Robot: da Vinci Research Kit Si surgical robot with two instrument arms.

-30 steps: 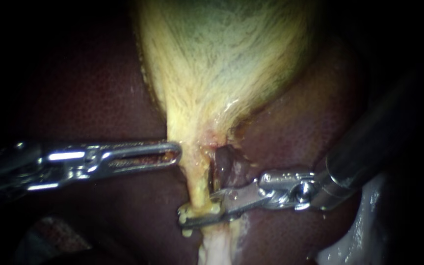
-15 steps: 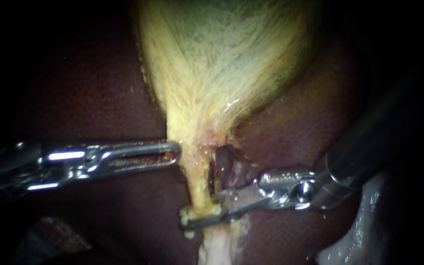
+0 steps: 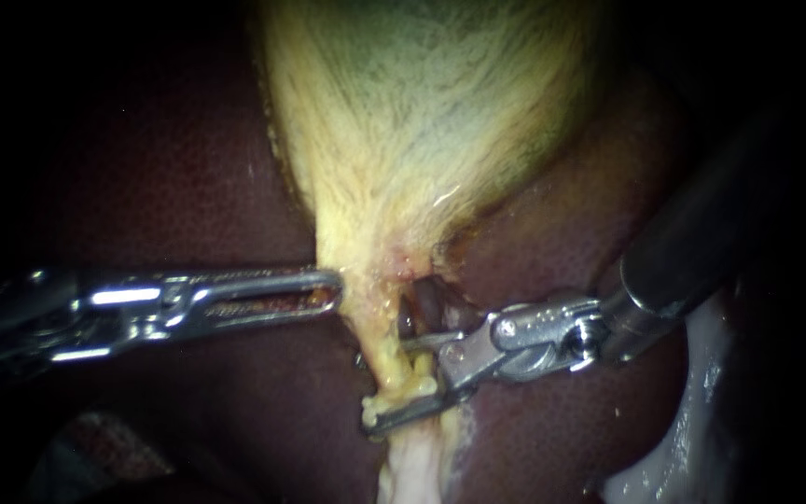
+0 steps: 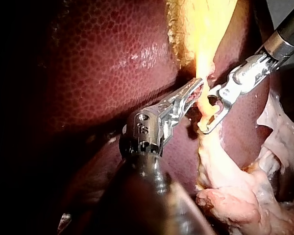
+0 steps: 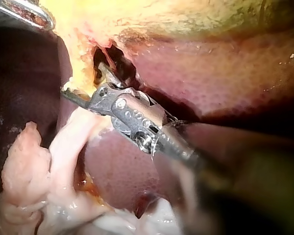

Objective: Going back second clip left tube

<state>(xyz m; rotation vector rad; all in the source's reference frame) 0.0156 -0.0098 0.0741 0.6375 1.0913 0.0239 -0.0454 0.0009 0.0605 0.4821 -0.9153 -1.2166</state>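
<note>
Right instrument [image 3: 387,385], slim steel shaft: jaws stood parted astride the pale yellow left tube [image 3: 377,331] just under the fibrous yellow-green gallbladder [image 3: 422,121], apparently opened to let go of the clip already seated across it.

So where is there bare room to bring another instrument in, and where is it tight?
Bare liver lies free in the corner bordered by the gallbladder and the left instrument, and again above the right instrument, beside the gallbladder. It is crowded at the tube below the gallbladder, where both instruments' tips meet.
</note>
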